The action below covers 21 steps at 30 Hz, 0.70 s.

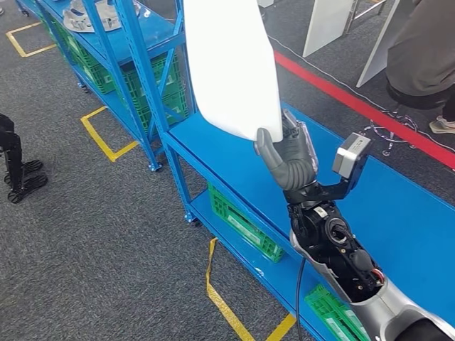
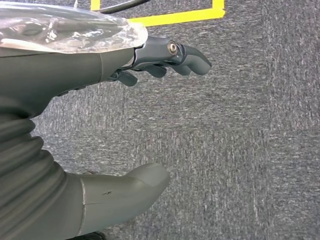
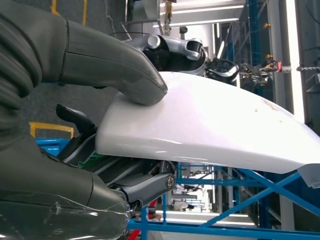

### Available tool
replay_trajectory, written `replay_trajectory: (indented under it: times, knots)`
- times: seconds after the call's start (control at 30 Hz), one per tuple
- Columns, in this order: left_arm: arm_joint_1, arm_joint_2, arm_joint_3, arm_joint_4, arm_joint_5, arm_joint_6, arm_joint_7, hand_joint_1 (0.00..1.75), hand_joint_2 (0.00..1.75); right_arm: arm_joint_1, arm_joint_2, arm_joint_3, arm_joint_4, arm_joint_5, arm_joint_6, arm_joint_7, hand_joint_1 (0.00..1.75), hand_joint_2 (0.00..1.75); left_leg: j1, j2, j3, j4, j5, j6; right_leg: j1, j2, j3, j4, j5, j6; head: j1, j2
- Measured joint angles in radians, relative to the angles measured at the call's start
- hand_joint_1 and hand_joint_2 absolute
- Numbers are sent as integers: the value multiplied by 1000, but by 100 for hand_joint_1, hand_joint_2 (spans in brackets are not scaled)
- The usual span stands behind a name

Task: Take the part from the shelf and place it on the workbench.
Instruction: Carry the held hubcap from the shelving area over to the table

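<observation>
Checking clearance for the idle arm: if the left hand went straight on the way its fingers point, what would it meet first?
Probably nothing near: beyond the left hand, the wrist view shows grey carpet, though depth is unclear.

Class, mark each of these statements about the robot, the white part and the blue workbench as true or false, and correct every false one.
1. The right hand holds the white part. True.
2. The white part lies flat on the blue workbench. False: it is held up in the air above the bench.
3. The left hand grips a green crate. False: it holds nothing, its fingers apart over grey carpet.
4. Green crates sit on the lower level under the workbench. True.
5. In the right wrist view the thumb presses on the part's white surface. True.
</observation>
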<state>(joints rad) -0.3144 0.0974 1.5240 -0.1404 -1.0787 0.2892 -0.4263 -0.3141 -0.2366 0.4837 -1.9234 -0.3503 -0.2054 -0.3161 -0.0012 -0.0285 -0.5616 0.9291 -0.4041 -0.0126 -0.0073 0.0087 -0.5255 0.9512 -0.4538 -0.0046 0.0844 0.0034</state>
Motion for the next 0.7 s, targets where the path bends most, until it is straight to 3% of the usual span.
replay_trajectory:
  times: [0.7]
  knots:
    - [-6,-3,0,0,-20,-12,4,0,175,-2,26,38,37,-15,138,1,175,175,0,0,0,0,0,0,0,0,0,0,0,0,0,0]
